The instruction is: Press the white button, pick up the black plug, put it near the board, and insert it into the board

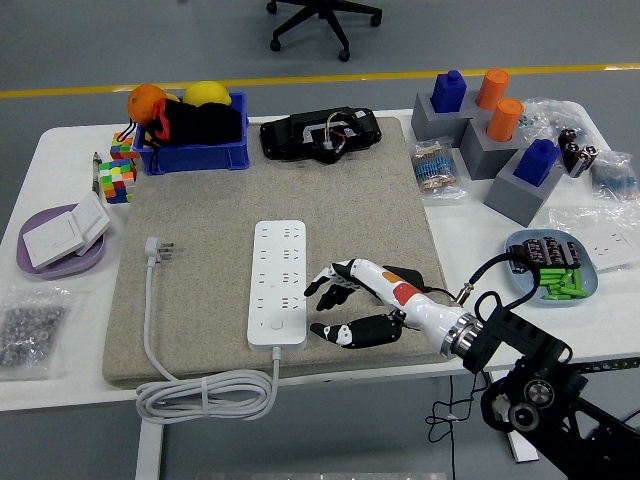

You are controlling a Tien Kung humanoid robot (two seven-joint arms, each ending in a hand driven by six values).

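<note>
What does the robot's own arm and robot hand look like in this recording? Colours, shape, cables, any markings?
Only the right arm shows. Its robot hand has five jointed fingers, white on the back with black tips and a black thumb, plus an orange-red patch and a yellow-orange patch on the white shell. A silver ring forms the wrist. Behind it runs a black arm with round joints, and thin black cables loop off it.

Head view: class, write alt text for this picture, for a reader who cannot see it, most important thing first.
The robot's right hand, fingers spread and holding nothing, hovers just right of a white power strip lying on a grey mat on a white table. The strip's white cord loops along the mat's near edge to its plug, lying unplugged on the left.
</note>
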